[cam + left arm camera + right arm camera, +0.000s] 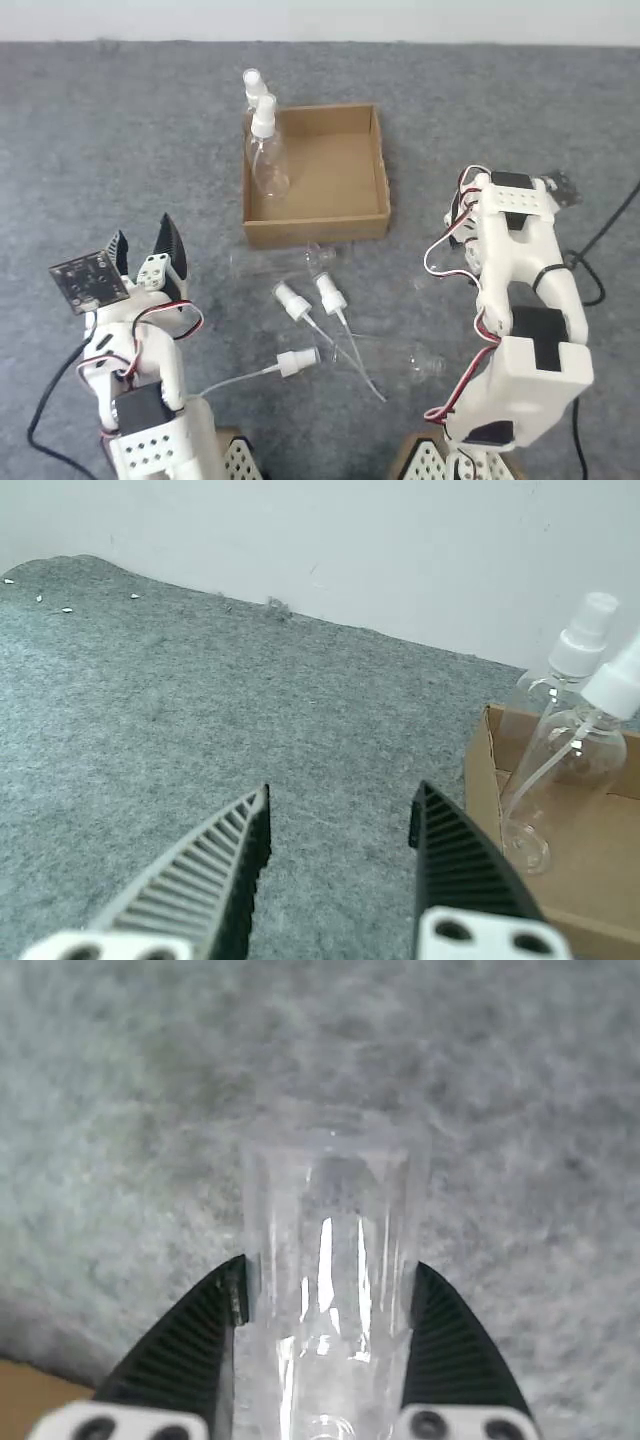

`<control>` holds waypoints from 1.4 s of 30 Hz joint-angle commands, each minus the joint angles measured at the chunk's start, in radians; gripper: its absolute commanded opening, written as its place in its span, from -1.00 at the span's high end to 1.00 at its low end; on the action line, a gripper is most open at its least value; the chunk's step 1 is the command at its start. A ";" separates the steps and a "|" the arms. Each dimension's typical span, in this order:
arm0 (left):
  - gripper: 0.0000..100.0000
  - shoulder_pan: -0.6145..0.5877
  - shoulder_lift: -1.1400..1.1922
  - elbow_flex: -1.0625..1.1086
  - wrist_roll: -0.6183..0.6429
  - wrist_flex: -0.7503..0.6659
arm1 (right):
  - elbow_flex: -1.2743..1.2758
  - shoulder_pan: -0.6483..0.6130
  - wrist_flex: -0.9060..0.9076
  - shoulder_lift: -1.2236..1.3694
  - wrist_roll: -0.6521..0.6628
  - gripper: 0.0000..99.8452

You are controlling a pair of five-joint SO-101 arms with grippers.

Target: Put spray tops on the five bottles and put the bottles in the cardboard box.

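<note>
Your right pincer [328,1268] is clamping an uncapped clear plastic bottle [330,1200] lying on the grey felt worktop [120,1110]. Your left pincer [345,792] is hanging with its fingers apart, gripping nothing. Two capped clear bottles [268,155] are standing at a corner of the brown cardboard box [381,170]. Three white spray tops [294,301] are lying in front of the box.

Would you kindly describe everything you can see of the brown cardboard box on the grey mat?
The brown cardboard box is a shallow, open-topped tray of plain card, roughly square, with four upright walls and no flaps showing. It sits flat on the grey felt mat, beyond the two arms and roughly midway between them. Inside it, against the wall on the left arm's side and toward the far corner, stand two clear plastic bottles with white spray tops.
</note>
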 commanded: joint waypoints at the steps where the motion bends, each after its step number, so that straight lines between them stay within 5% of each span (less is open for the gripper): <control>1: 0.57 0.000 -0.015 -0.008 -0.012 -0.040 | -0.057 0.033 0.022 -0.022 -0.112 0.84; 13: 0.57 -0.002 -0.015 -0.008 -0.012 -0.040 | -0.058 0.047 0.021 -0.021 -0.144 0.83; 24: 0.57 -0.002 -0.015 -0.008 -0.012 -0.040 | -0.060 -0.038 0.062 -0.022 -0.143 0.15; 42: 0.57 -0.002 -0.015 -0.008 -0.012 -0.040 | -0.373 -0.062 0.424 -0.022 -0.143 0.14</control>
